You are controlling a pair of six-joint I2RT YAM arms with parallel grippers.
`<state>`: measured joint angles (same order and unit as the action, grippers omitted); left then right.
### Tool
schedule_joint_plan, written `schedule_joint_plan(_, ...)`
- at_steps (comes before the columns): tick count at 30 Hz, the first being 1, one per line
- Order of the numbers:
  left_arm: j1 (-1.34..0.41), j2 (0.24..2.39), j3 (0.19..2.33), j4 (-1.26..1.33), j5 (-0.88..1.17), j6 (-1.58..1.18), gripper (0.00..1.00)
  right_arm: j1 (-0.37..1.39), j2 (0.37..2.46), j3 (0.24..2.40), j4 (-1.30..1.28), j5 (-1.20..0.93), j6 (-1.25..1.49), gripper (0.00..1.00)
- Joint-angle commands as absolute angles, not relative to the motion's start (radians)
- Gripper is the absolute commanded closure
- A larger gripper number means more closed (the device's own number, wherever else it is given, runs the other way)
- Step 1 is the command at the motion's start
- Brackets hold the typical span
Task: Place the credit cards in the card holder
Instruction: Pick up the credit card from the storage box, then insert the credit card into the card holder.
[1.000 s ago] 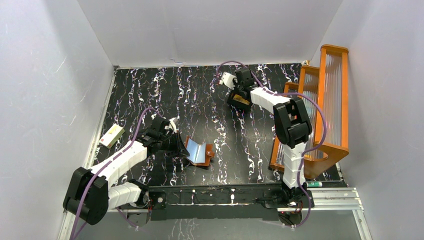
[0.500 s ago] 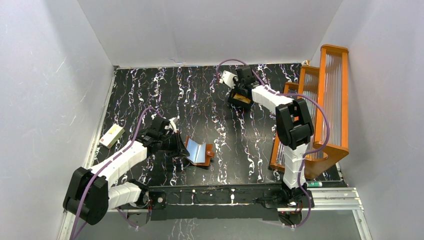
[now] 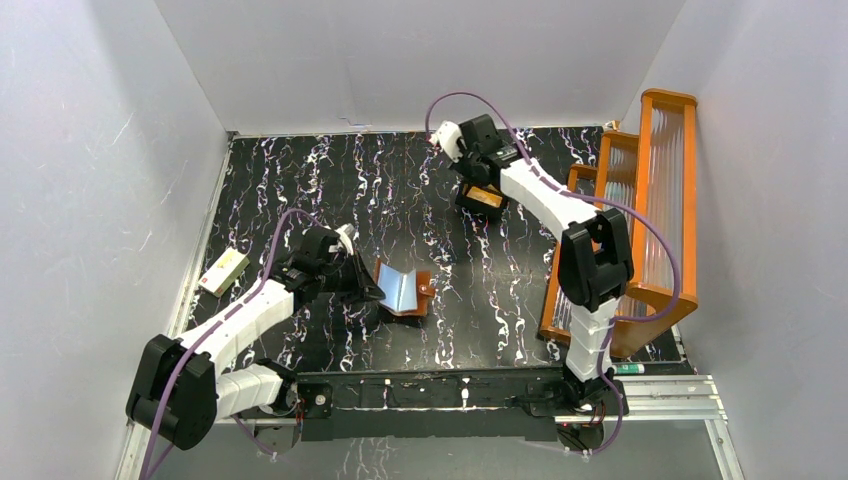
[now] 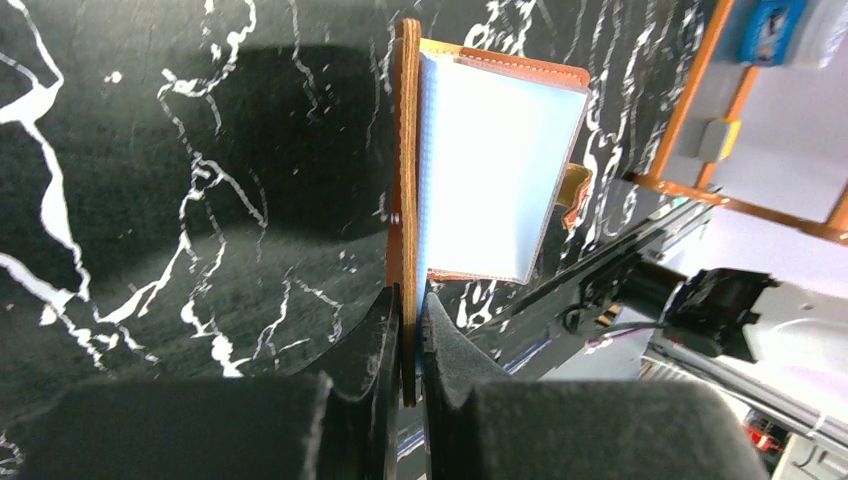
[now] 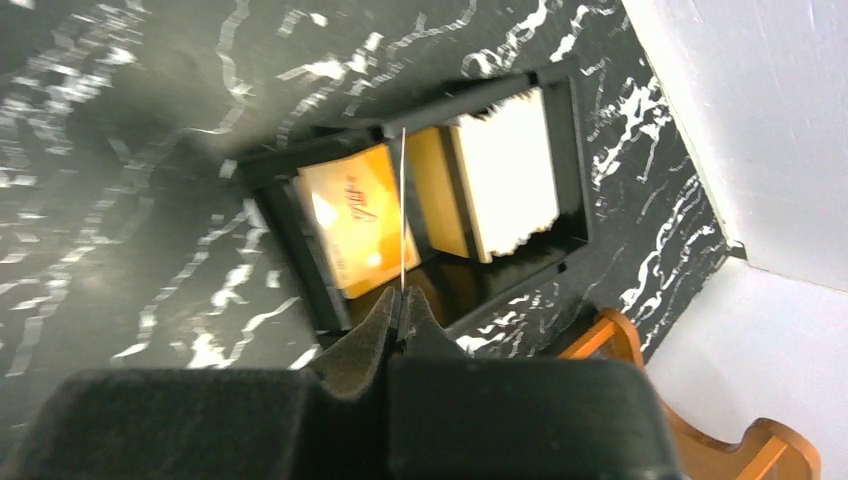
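Observation:
The reddish-brown card holder (image 4: 405,180) is held open just above the black marbled table, its pale shiny pocket (image 4: 490,170) facing right. My left gripper (image 4: 405,330) is shut on the edge of its leather flap. In the top view the card holder (image 3: 403,288) sits just right of the left gripper (image 3: 368,285). My right gripper (image 5: 400,300) is shut on a thin credit card (image 5: 402,210), seen edge-on above the black tray (image 5: 300,250). In the tray lie a yellow-orange card (image 5: 355,225) and a white card (image 5: 505,185). From above, the right gripper (image 3: 478,178) hangs over the tray (image 3: 484,200).
An orange wooden rack (image 3: 650,220) with clear panels stands along the right wall. A cream box with a green mark (image 3: 224,270) lies at the table's left edge. White walls close in the table on three sides.
The right gripper has closed on a card and risen from the tray, the arm reaching further back. The left gripper has nudged the card holder slightly up and to the right.

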<state>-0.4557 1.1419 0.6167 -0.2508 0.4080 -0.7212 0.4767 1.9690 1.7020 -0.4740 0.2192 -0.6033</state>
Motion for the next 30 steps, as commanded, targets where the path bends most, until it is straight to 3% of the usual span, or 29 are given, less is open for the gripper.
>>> schedule_joint_plan(1, -0.46, 1.147, 0.657, -0.133, 0.433, -0.81, 1.0, 0.615, 1.87, 1.759, -0.576, 0.308, -0.418, 1.0)
schedule_joint_plan(9, -0.46, 1.169, 0.584, 0.047, 0.424, -0.919, 1.0, 0.815, 1.762, 1.754, -0.617, 0.46, -0.141, 1.0)
schedule_joint_plan(15, -0.46, 1.232, 0.514, 0.157, 0.417, -0.932, 1.0, 0.88, 1.704, 1.772, -0.708, 0.354, 0.241, 1.0)
schedule_joint_plan(22, -0.46, 1.305, 0.434, 0.264, 0.478, -0.97, 0.99, 0.882, 1.507, 1.497, -0.546, 0.181, 0.614, 1.0)
schedule_joint_plan(30, -0.461, 1.275, 0.404, 0.184, 0.447, -0.941, 0.88, 0.88, 1.419, 1.274, -0.455, 0.158, 0.801, 1.0)
